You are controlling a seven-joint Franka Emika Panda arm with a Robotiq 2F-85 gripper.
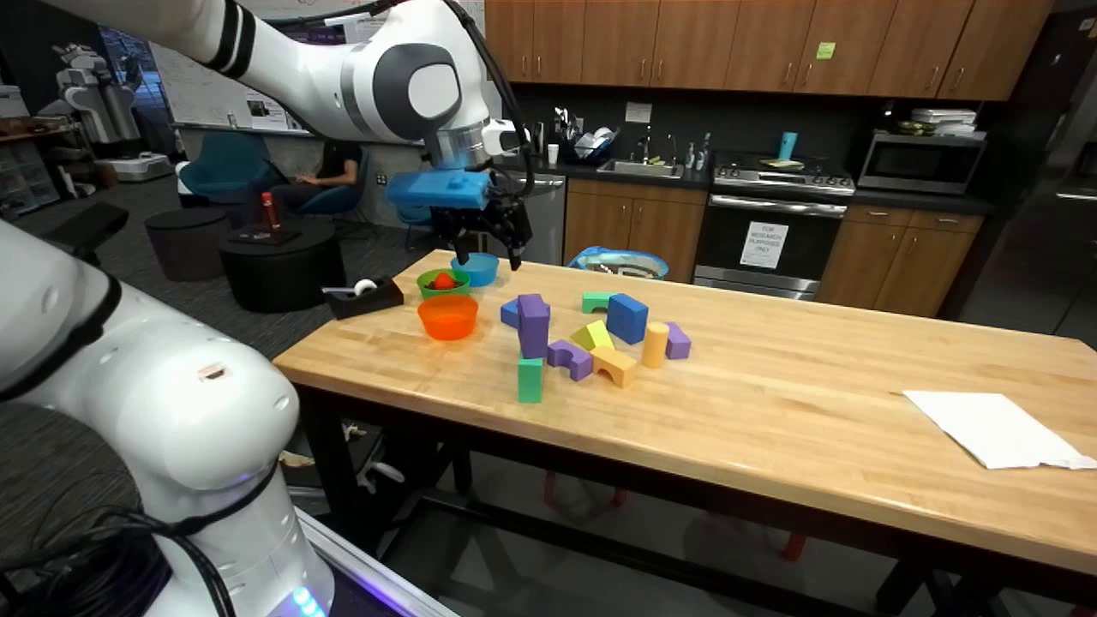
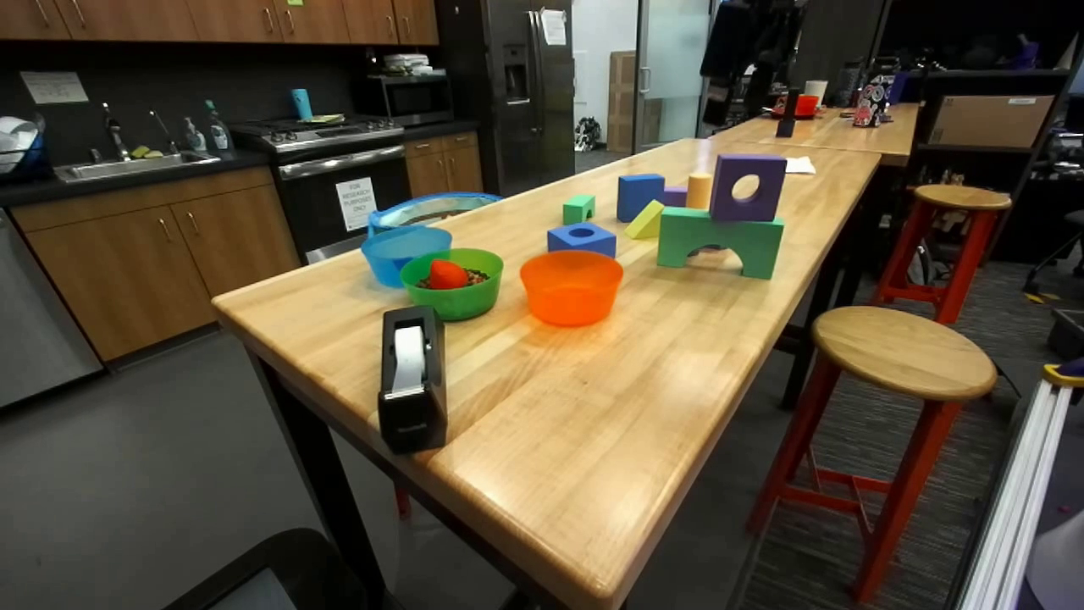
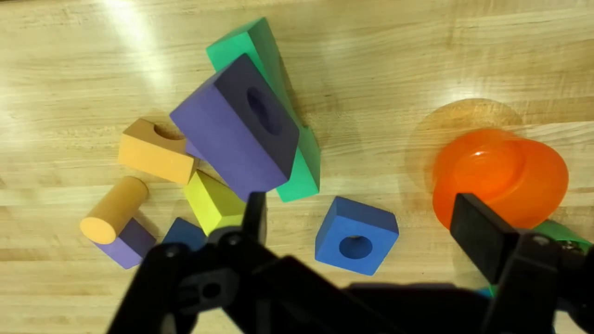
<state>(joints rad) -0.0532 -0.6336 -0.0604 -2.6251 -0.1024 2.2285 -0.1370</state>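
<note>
My gripper [image 3: 361, 206] hangs above the wooden table [image 1: 814, 368], its 2 fingers spread wide. In the wrist view I see the blue block [image 3: 359, 227] with its round hole between those fingers, lying on the tabletop below, apart from them. Near it, the big purple block [image 3: 229, 139], also holed, stands on top of the green arch [image 2: 720, 229], which rests on its 2 feet. Around that stack I have the yellow wedge [image 3: 213, 199], the orange arch [image 3: 155, 160], the upright orange cylinder [image 1: 655, 344], the low purple arch [image 1: 574, 358], the plain purple block [image 1: 677, 341], the dark-blue block [image 1: 627, 319] and the small green arch [image 2: 579, 208]. Nearer the table's end sit 3 bowls: the orange bowl [image 2: 572, 296], the green bowl [image 2: 457, 305] with a red piece [image 2: 446, 274] in it, and the blue bowl [image 2: 381, 264] beside the green. The black tape dispenser [image 2: 430, 381] stands near them, at the table's edge. Well apart from these, the white sheet [image 1: 986, 424] lies on the wood. Beyond the table, in both exterior views, I see the kitchen stove [image 1: 728, 236] and the metal sink [image 1: 619, 169], with the brown cabinets [image 1: 737, 43] higher up.
</note>
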